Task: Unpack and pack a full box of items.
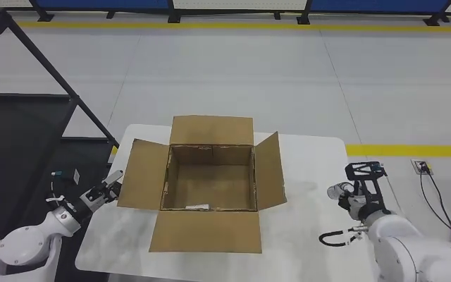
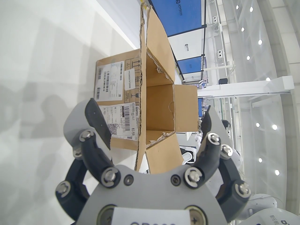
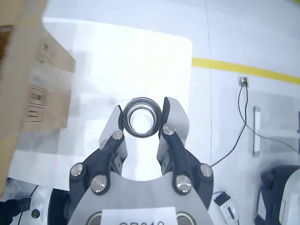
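Note:
An open cardboard box (image 1: 210,185) stands at the middle of the white table (image 1: 310,218), all flaps folded outward. A flat white item (image 1: 197,206) lies on its floor by the near wall. My left gripper (image 1: 107,189) sits at the table's left edge, beside the box's left flap, open and holding nothing. In the left wrist view its gripper (image 2: 150,108) faces the labelled side of the box (image 2: 117,87). My right gripper (image 1: 344,192) is over the table's right edge, shut on a shiny metal cup (image 3: 154,114) seen from above, mouth up. Left of the cup is the box (image 3: 35,83).
A black metal frame (image 1: 49,77) rises left of the table. A yellow line (image 1: 398,150) marks the floor to the right, with a wall socket and cable (image 3: 242,87) near it. Bare table surface (image 3: 131,59) lies between the box and the right gripper.

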